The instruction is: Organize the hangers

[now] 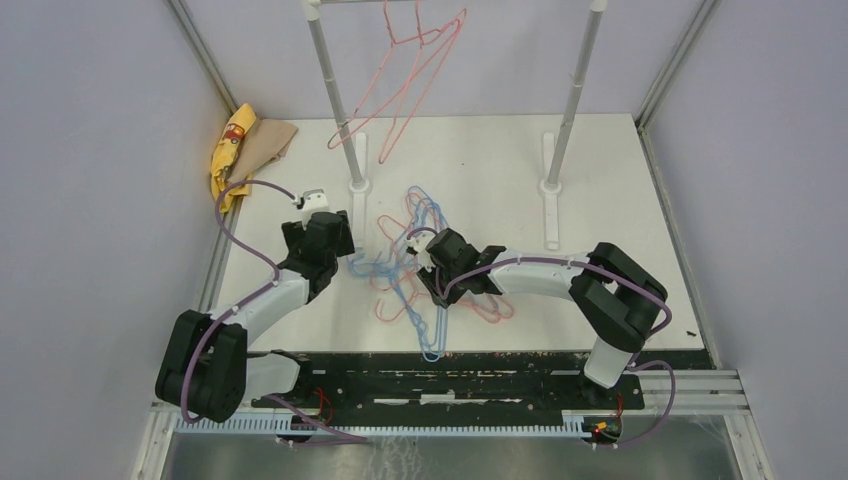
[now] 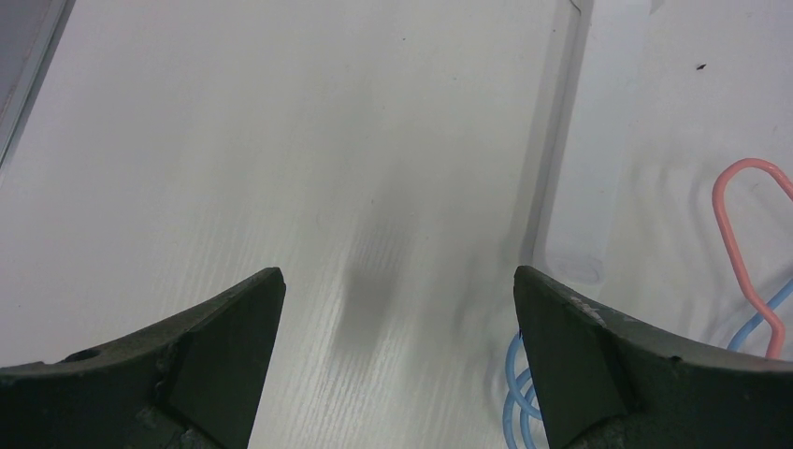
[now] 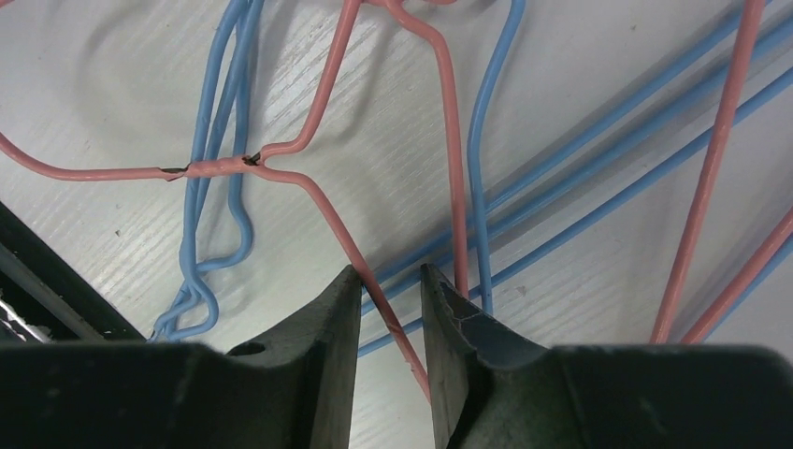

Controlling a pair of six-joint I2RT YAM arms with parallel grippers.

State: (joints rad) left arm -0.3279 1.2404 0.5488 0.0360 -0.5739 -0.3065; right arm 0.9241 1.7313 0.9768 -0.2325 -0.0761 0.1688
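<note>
Top external: you have a white tabletop (image 1: 620, 200) boxed in by plain grey walls, with metal frame rails running up at the sides. A rack (image 1: 333, 100) with 2 uprights stands along the far edge. The hung pink hangers (image 1: 415, 70) dangle from its top rail, tilted, near the left upright. A yellow cloth (image 1: 230, 150) and a brown piece (image 1: 270, 140) lie bunched in the far-left corner.

The hanger pile (image 1: 405, 290), pink and blue wires tangled together, lies flat at mid-table and reaches toward the near edge.

Your left arm (image 1: 270, 295) bends in from the near-left corner and ends just left of the pile, near the foot of the left upright. In the left wrist view the left gripper (image 2: 397, 281) is spread wide over bare white surface and holds nothing. A blue loop (image 2: 516, 393) sits by its right finger, and a pink hook (image 2: 739, 243) lies further right.

Your right arm (image 1: 560, 270) folds in from the near-right corner, with its wrist down over the middle of the pile. In the right wrist view the right gripper (image 3: 391, 276) has its jaws drawn nearly together. 1 pink wire (image 3: 323, 201) runs diagonally through the narrow gap. It is not pinched yet. Blue wires (image 3: 598, 140) cross underneath on the table.
</note>
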